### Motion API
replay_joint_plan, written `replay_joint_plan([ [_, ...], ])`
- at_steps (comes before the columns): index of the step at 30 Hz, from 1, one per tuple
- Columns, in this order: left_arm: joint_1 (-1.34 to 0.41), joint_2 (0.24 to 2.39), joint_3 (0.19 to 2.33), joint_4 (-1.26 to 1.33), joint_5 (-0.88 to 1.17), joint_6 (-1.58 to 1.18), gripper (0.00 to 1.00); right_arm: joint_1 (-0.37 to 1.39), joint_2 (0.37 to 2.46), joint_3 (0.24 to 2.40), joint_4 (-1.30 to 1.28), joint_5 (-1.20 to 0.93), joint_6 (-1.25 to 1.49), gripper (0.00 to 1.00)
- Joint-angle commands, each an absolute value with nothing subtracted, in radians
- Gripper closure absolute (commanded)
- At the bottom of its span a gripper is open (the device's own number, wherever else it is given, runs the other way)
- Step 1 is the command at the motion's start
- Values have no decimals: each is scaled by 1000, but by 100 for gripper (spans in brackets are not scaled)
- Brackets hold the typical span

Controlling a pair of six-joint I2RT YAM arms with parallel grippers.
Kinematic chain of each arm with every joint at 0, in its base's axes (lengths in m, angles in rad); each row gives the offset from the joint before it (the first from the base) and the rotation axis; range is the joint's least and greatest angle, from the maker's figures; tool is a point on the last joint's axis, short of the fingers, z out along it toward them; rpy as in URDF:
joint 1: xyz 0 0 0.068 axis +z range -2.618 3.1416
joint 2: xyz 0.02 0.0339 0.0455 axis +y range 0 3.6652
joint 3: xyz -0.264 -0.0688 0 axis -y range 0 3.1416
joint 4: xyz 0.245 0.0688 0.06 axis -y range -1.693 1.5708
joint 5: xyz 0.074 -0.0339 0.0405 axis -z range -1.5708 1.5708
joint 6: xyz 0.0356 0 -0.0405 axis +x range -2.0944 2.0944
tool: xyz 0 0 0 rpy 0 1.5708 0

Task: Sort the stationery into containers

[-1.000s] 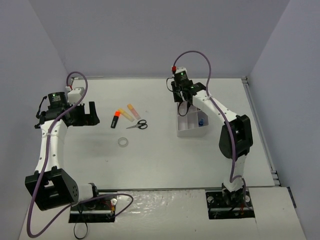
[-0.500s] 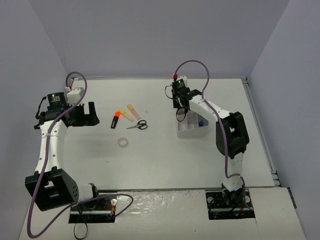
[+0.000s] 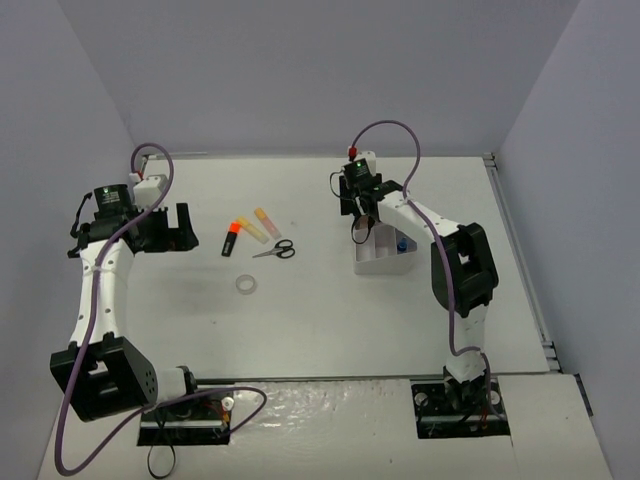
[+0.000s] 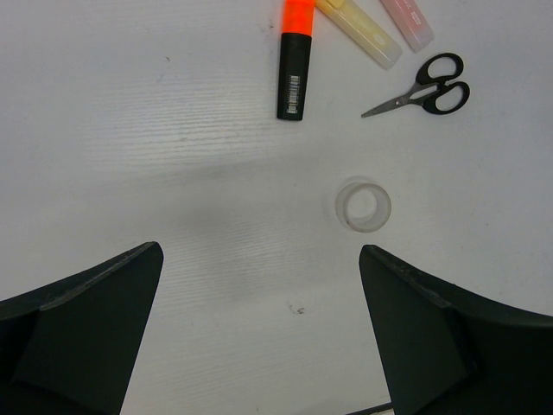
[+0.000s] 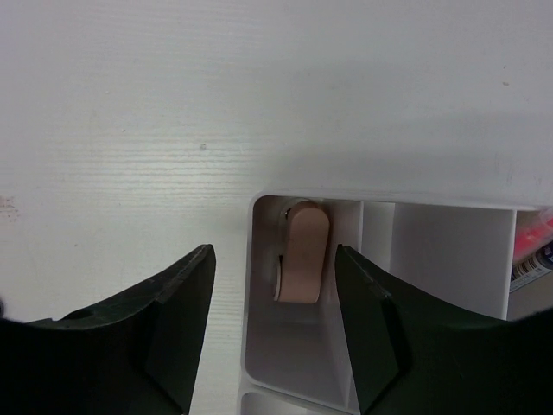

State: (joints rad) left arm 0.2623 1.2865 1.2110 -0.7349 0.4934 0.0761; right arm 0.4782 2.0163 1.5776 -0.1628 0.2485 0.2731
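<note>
The right gripper (image 5: pixel 272 322) hung with its jaws spread wide above the corner compartment of the white organiser tray (image 5: pixel 432 259), where the pink eraser block (image 5: pixel 304 252) lay. Across the table (image 4: pixel 130 156), the left gripper (image 4: pixel 259 333) hovered, likewise parted and empty. Ahead of it sat the clear tape ring (image 4: pixel 363 205), and beyond that the black-handled scissors (image 4: pixel 428 86) and the orange highlighter (image 4: pixel 294 65), yellow highlighter (image 4: pixel 363 35) and pale pink highlighter (image 4: pixel 406 17).
</note>
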Motion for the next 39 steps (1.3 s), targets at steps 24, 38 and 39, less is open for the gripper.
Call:
replay_joint_plan([
  [24,-234,1638,1239,-713,224,249,55,595,1785,1613,-122,307,167,46],
  [38,-262,1746,1207,-673,169,232,52,571,1740,1571,-121,310,166,46],
  [39,-267,1750,1200,-664,162,235,53,567,1736,1568,-121,311,166,46],
])
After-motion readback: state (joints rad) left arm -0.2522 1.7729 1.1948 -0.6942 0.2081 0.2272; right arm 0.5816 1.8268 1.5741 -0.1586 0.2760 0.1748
